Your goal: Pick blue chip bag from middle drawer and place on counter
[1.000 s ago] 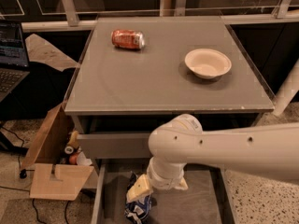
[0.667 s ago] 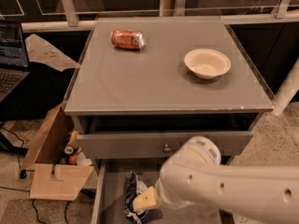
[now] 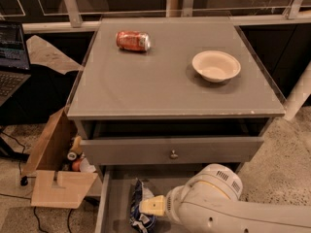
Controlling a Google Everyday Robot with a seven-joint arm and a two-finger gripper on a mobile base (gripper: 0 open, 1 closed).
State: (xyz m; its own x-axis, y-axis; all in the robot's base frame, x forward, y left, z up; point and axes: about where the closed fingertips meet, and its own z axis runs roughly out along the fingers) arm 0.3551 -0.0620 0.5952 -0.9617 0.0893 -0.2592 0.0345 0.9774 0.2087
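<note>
Gripper (image 3: 150, 206) sits low in the open middle drawer (image 3: 116, 203), right against the blue chip bag (image 3: 138, 194) lying on its floor; whether it has clamped the bag, I can't tell.

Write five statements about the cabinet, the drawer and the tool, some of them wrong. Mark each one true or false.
1. The blue chip bag lies in the middle drawer. True.
2. The white bowl and the soda can both rest on the counter. True.
3. The soda can stands upright. False: it lies on its side.
4. The tool hovers over the counter. False: it is down in the middle drawer, right beside the blue chip bag.
5. The laptop sits on the counter. False: it is off to one side, beyond the counter's edge.
</note>
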